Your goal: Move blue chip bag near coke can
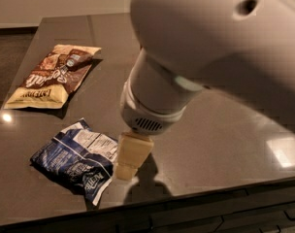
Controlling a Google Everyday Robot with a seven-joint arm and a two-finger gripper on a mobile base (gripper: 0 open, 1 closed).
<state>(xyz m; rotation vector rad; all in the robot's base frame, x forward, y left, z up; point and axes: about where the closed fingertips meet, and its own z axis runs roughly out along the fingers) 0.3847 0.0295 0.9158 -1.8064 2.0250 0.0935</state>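
The blue chip bag (77, 161) lies crumpled on the dark table (225, 144) at the front left, its white nutrition label facing up. My gripper (129, 160) hangs from the big white arm, its cream fingers pointing down right at the bag's right edge, well above the table top. The coke can is hidden behind my arm.
A brown-and-yellow snack bag (53, 76) lies at the back left of the table. The table's front edge (196, 198) runs just below the gripper. My white arm (210, 47) fills the upper right of the view.
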